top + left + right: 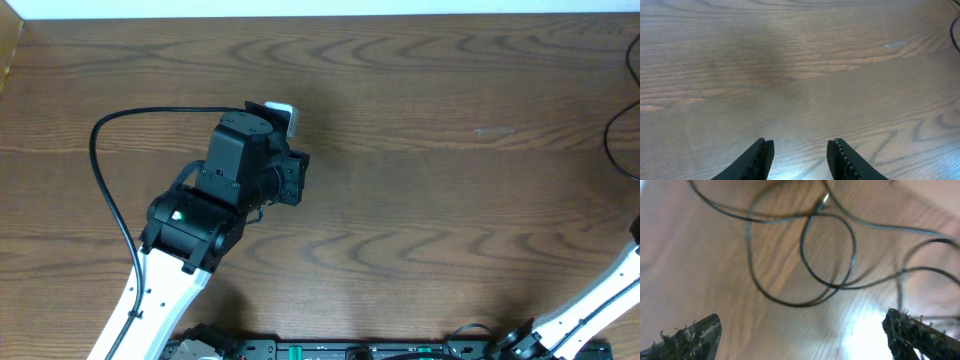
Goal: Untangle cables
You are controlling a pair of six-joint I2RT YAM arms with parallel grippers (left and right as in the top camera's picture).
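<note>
Thin black cables [827,250] lie in loose overlapping loops on the wooden table in the right wrist view, with a small metal plug end [824,200] near the top. One strand [890,227] looks paler. My right gripper [802,330] is open wide and empty, well above the loops. A bit of black cable [612,140] shows at the right edge of the overhead view and at the top right of the left wrist view [956,30]. My left gripper [800,150] is partly open and empty over bare wood, far left of the cables.
The left arm [215,200] reaches over the table's middle left, trailing its own thick black cable [100,170]. The right arm [600,295] runs off the lower right corner. A faint pale scuff [495,130] marks the wood.
</note>
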